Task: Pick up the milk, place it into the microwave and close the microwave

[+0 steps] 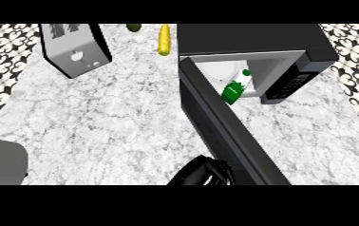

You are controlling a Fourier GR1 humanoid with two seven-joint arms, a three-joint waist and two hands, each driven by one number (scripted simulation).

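**A:** Where is the milk for you right now?

**B:** You have the green and white milk carton (237,86) inside the black box-shaped microwave (280,47), standing tilted in the pale cavity just beside the round white turntable plate (219,72). Nothing is holding it.

**A:** And the door?

**B:** You see the long black microwave door (224,125) swung wide open, running from the cavity's left edge down towards the lower edge of the view, across the white and grey marbled stone counter (105,116).

**A:** Which hand is near it?

**B:** You have one black hand (203,174) at the bottom of the view, right against the left face of the door near its free end. Its fingers look curled, but whether they wrap the door edge or just rest against it, you cannot tell. You also cannot tell for certain from this view which arm it belongs to. A grey rounded forearm part (10,165) shows at the lower left edge; its hand is out of view.

**A:** Anything else on the counter?

**B:** You have a silver and black boxy toaster (73,49) at the upper left, a yellow corn cob (164,40) just left of the microwave's top, and a small dark green rounded item (134,27) near the far edge, too cut off to identify.
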